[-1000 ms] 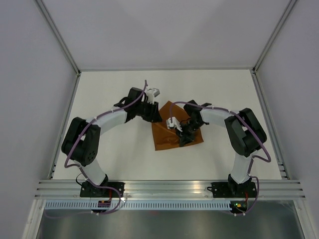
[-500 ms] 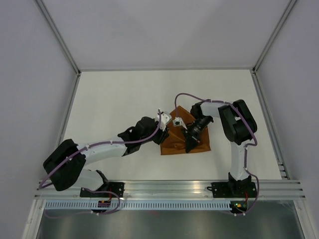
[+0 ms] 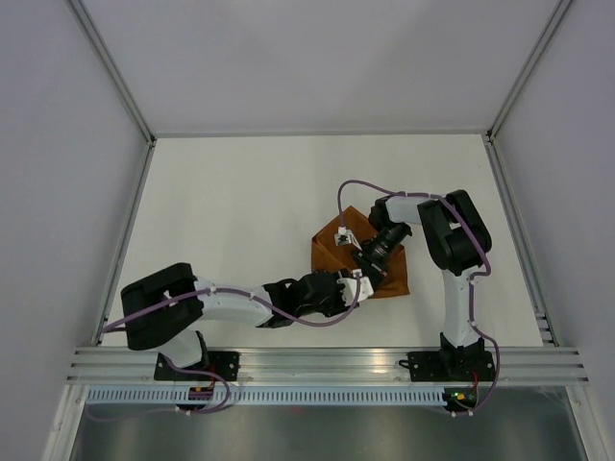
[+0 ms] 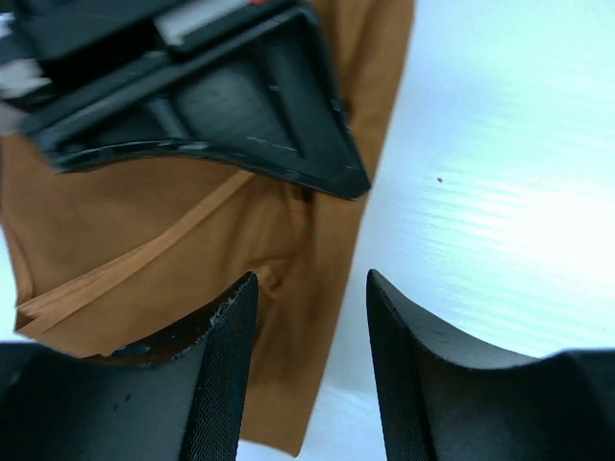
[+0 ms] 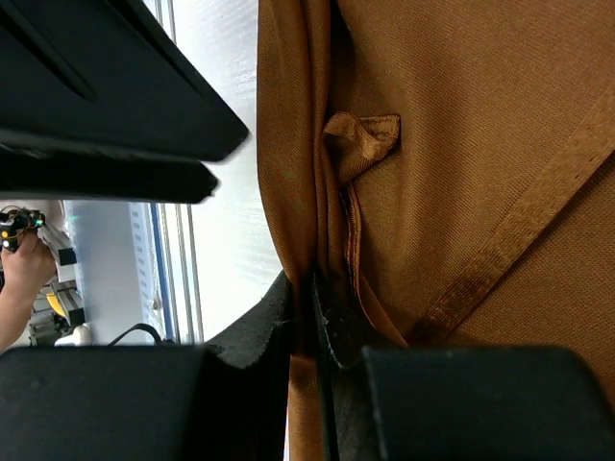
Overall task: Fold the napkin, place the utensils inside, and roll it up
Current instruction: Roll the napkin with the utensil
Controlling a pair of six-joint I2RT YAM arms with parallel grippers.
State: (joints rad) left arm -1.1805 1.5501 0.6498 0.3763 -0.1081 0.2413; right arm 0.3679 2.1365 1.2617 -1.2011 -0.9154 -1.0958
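Note:
The rust-orange napkin [image 3: 330,252] lies bunched and folded on the white table, right of centre. My right gripper [image 3: 371,270] comes in from the far right and is shut on a gathered fold of the napkin [image 5: 461,144], the cloth pinched between its fingertips [image 5: 312,288]. My left gripper [image 3: 359,282] reaches in low from the left and sits at the napkin's near edge, right next to the right gripper. In the left wrist view it is open [image 4: 309,288], straddling the napkin's edge [image 4: 192,240] without closing on it. No utensils are in view.
The white table [image 3: 221,192] is bounded by grey walls and a metal frame. An aluminium rail [image 3: 327,360] runs along the near edge. The right gripper's black body [image 4: 211,96] hangs just above my left fingers.
The left arm swung from the napkin's far left down to its near edge, and its jaws opened wider. The right gripper kept its hold while the napkin shifted and bunched.

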